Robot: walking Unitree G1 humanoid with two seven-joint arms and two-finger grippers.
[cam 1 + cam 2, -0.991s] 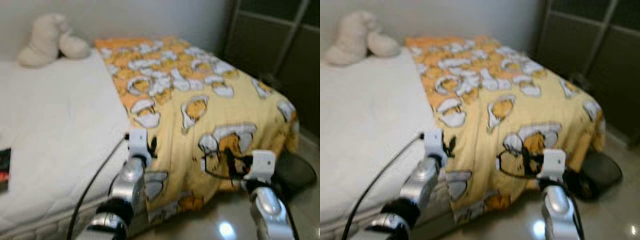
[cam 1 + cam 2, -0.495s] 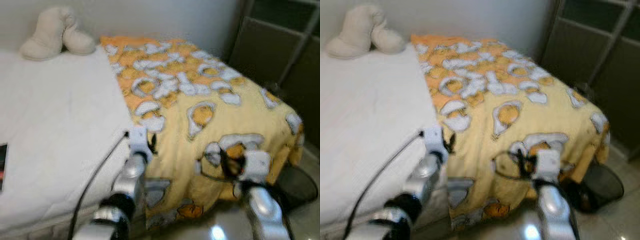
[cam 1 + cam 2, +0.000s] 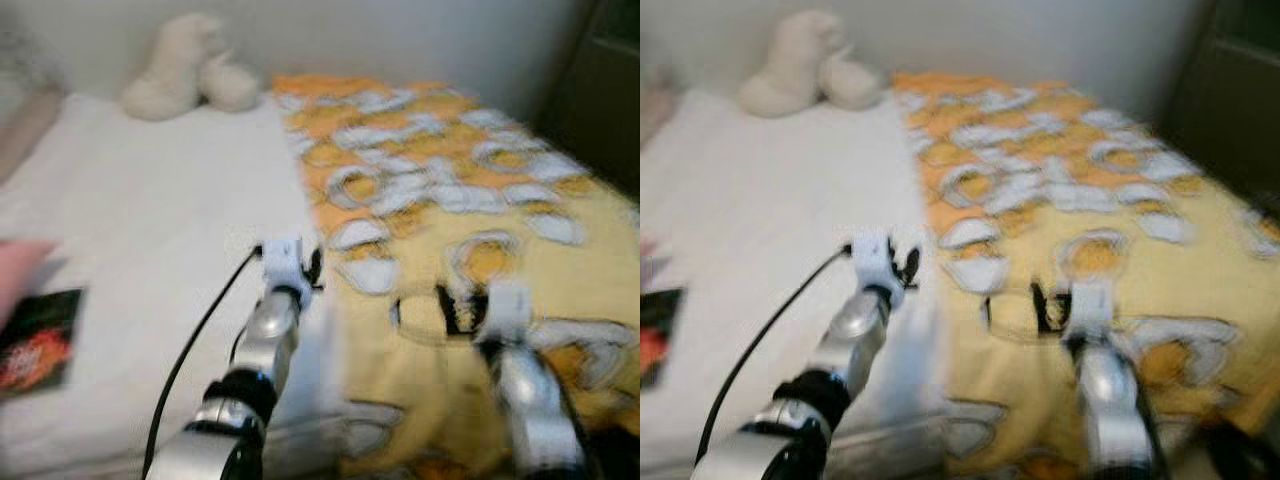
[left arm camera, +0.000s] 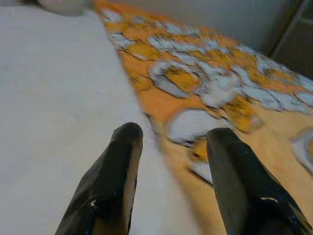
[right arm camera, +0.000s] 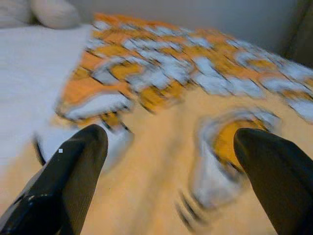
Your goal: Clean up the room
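The left gripper (image 4: 168, 139) is held over the bed, right at the line where the bare white mattress (image 3: 150, 230) meets the edge of the yellow-and-orange patterned blanket (image 3: 470, 200). In the left wrist view its two black fingers (image 4: 115, 171) are seen spread apart with nothing between them; one finger is set over the white mattress, the other over the orange border of the blanket. The tips do not touch the bedding.

The right gripper (image 5: 168, 142) is held above the blanket, well onto the yellow cloth. Its fingers (image 5: 78, 166) are seen set wide apart in the right wrist view, and nothing is gripped between them; the white-and-orange cartoon shapes printed on the blanket are seen beyond them.

The blanket is spread over the right-hand part of the bed, from near the wall to the near edge, where it hangs down. The left-hand part of the mattress is left uncovered. A cream plush toy (image 3: 190, 70) is seen lying at the far end of the mattress, against the wall and just beside the blanket's far corner. A dark flat item with red and orange print (image 3: 35, 340), perhaps a book or packet, is seen lying on the mattress near its left edge, well apart from both grippers. A black cable (image 3: 195, 350) is seen running along the left arm.
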